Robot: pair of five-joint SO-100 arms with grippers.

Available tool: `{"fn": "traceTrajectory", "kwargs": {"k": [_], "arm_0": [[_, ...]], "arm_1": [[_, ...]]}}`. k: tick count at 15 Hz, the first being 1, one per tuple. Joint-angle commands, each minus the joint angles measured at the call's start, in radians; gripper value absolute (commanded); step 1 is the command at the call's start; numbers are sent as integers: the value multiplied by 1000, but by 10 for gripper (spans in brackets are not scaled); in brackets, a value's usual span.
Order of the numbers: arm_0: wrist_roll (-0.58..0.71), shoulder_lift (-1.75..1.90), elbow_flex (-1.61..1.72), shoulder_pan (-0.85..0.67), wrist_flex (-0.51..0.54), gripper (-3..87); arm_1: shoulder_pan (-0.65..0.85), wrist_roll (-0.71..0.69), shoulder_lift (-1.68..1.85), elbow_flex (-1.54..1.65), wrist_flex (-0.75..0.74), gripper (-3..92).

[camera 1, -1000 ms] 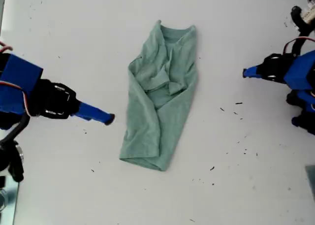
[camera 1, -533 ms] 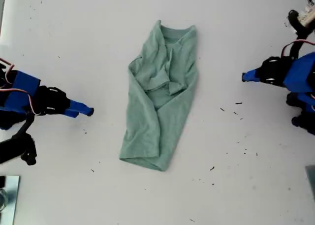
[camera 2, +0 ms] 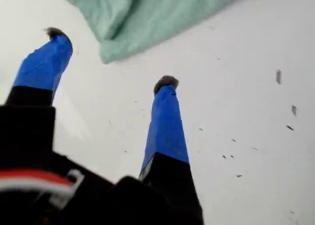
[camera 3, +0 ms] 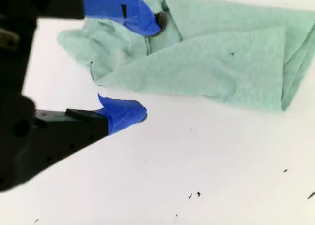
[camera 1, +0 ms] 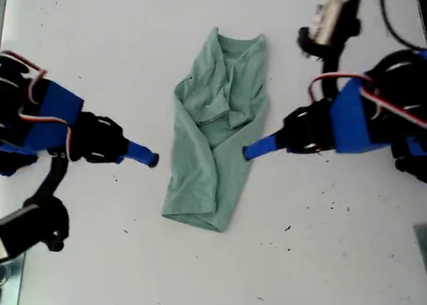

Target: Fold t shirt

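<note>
The pale green t shirt (camera 1: 213,131) lies crumpled lengthwise in the middle of the white table, neckline toward the exterior view's top and hem toward its bottom. My first gripper (camera 1: 247,151) reaches in from the exterior view's right, its tip at the shirt's edge. Its wrist view shows it (camera 2: 111,57) open, with a shirt (camera 2: 147,13) corner just ahead and nothing between the fingers. My second gripper (camera 1: 150,159) comes from the exterior view's left and stops a little short of the cloth. It (camera 3: 150,67) is open and empty too, one finger hanging over the shirt (camera 3: 221,62).
Small dark specks (camera 1: 323,140) dot the table (camera 1: 100,38) toward the exterior view's right. The second arm's black wrist camera sits at that view's lower left. A white module with cables (camera 1: 330,15) rises near its top right.
The first arm has swung in from the exterior view's right edge to the shirt's side. The second arm drew back, then came forward again. The shirt has not moved.
</note>
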Motion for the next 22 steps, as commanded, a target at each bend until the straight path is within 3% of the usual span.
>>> {"fn": "traceTrajectory", "kwargs": {"k": [1,9,11,13,14,15,16,19,22], "arm_0": [[48,-152,-77,38,-87,252],[155,-534,-147,80,-337,275],[160,-710,-305,117,-337,272],[169,-956,-552,127,-275,168],[161,-1003,-595,124,-276,43],[163,-1015,-615,124,-285,-2],[161,-1015,-624,127,-284,-3],[160,-954,-655,144,-291,-3],[181,-775,-653,160,-308,-3]], "arm_1": [[-75,6,-272,-275,-38,343],[-219,83,-758,-523,-193,331],[-249,97,-856,-541,-253,323],[-242,78,-923,-541,-287,266],[-235,60,-962,-541,-293,208],[-229,69,-999,-526,-284,46],[-229,67,-1015,-506,-298,-9],[-219,-12,-948,-512,-264,-9],[-238,-107,-660,-534,-187,-8]]}}
